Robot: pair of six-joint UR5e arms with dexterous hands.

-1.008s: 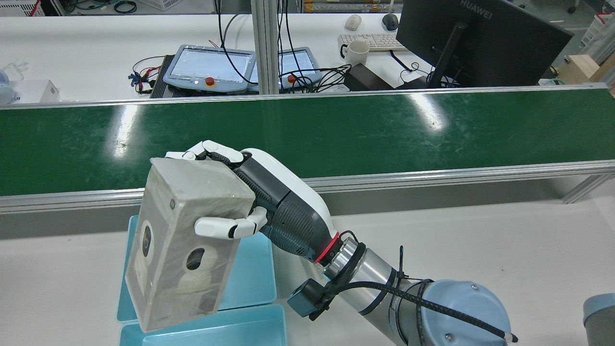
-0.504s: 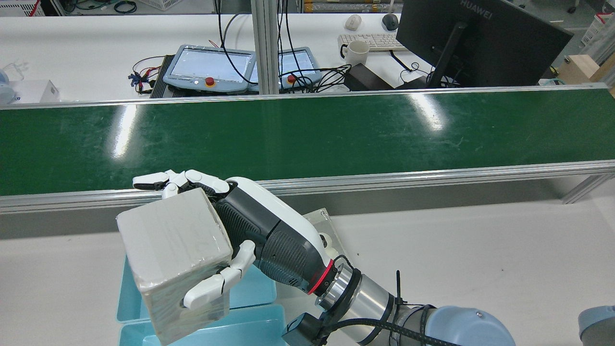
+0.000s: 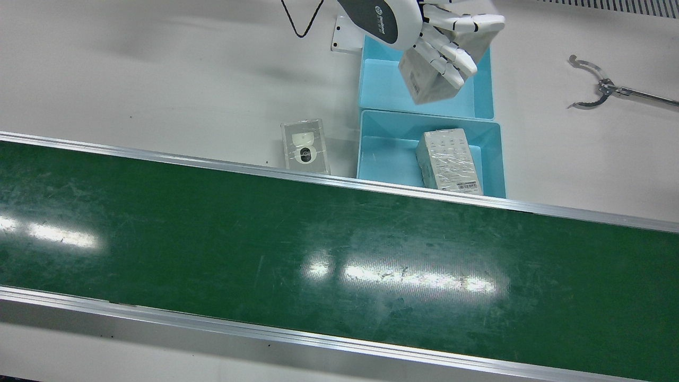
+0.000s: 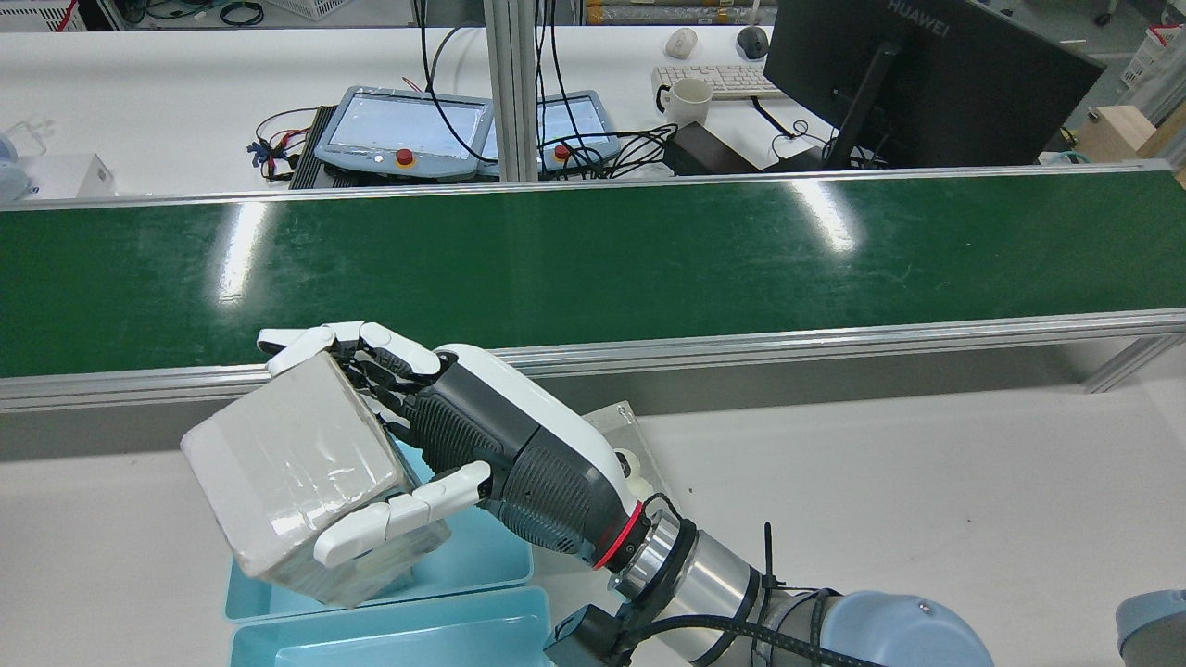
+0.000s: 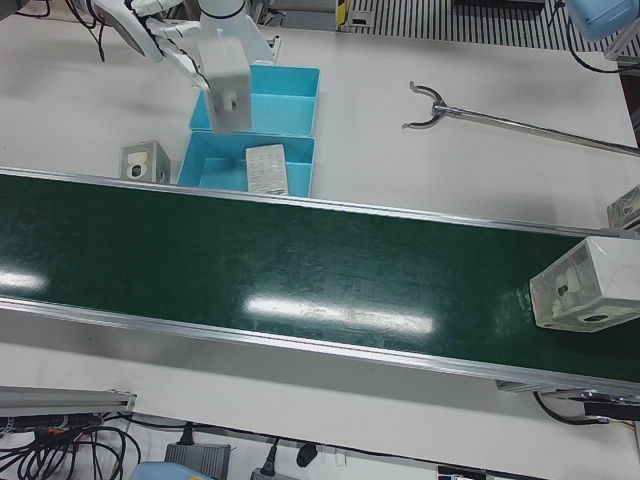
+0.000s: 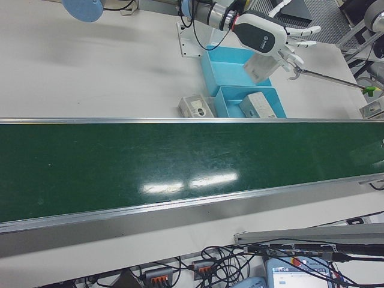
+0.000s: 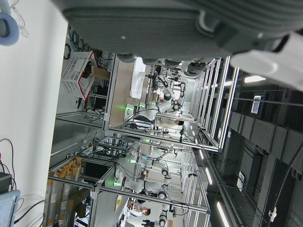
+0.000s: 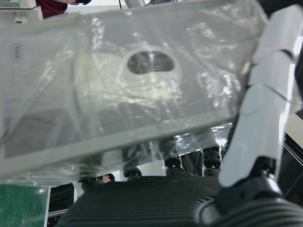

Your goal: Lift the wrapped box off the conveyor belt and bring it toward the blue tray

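Observation:
My right hand (image 4: 445,435) is opening around the wrapped grey box (image 4: 287,472) and holds it tilted in the air over the blue tray (image 3: 371,79) nearer the robot. The box also shows in the front view (image 3: 432,79), the left-front view (image 5: 228,85) and the right hand view (image 8: 118,94), with fingers (image 8: 265,109) wrapped round its side. The green conveyor belt (image 3: 318,249) lies beyond it. Only the underside of my left hand (image 7: 180,23) shows in its own view, facing the room; I cannot tell how its fingers stand.
A second blue tray (image 3: 371,154) by the belt edge holds another wrapped box (image 3: 450,159). A small clear-wrapped box (image 3: 305,146) stands on the table beside it. One more box (image 5: 585,285) rides the belt far off. A metal reacher tool (image 3: 599,87) lies on the table.
The right hand has swung the box from upright to tilted, then shifted it left over the trays. Its hold on the box has loosened.

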